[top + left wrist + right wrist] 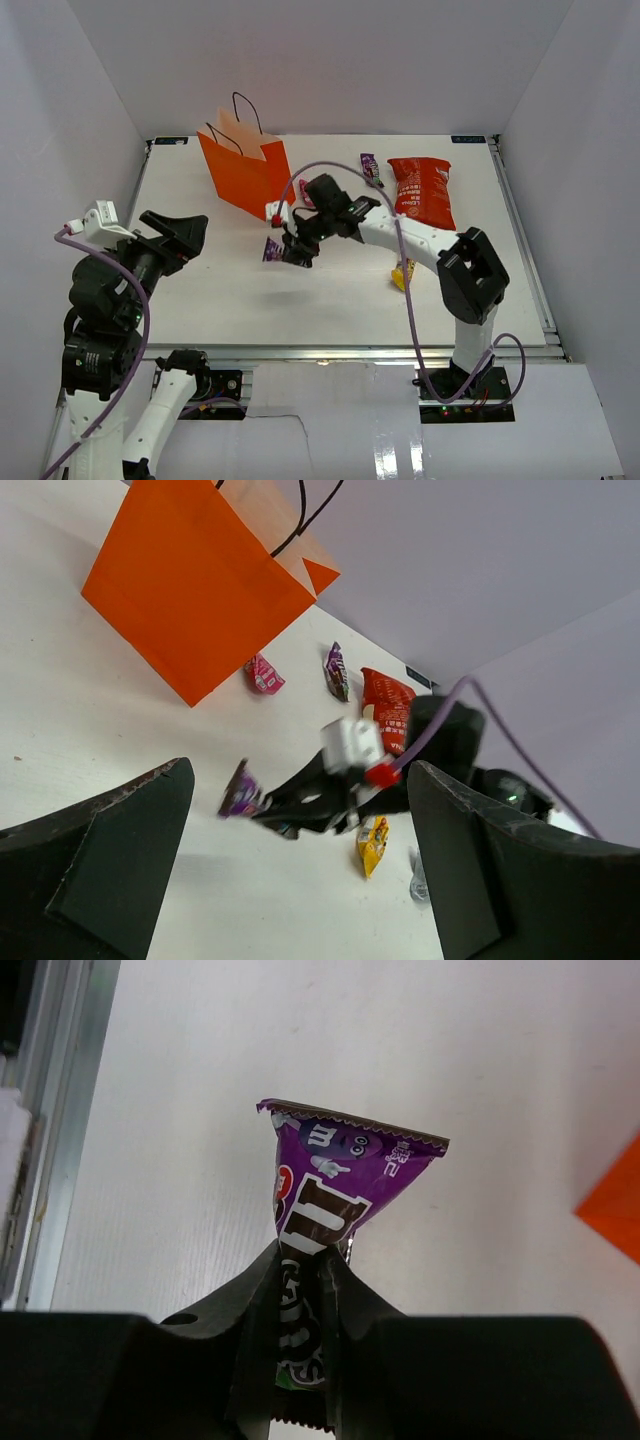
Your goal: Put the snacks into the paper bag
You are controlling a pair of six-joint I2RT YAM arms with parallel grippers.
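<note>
The orange paper bag (245, 170) (190, 590) stands upright at the back left with its black cord handles up. My right gripper (292, 250) (305, 1260) is shut on a purple sweet (271, 250) (240, 792) (340, 1185), which sticks out past the fingertips, just in front of the bag. The red crisp bag (421, 190) (385, 705) lies flat at the back right. On the table lie a pink sweet (264, 674), a dark purple one (372, 168) (337, 670), a yellow one (402, 273) (372, 845) and a silver-grey one (418, 880). My left gripper (180, 235) (300, 880) is open and holds nothing, off to the left.
White walls enclose the table on three sides. The right arm (430, 245) reaches across the middle of the table, its purple cable (340, 168) looping above it. A metal rail (350, 352) runs along the near table edge.
</note>
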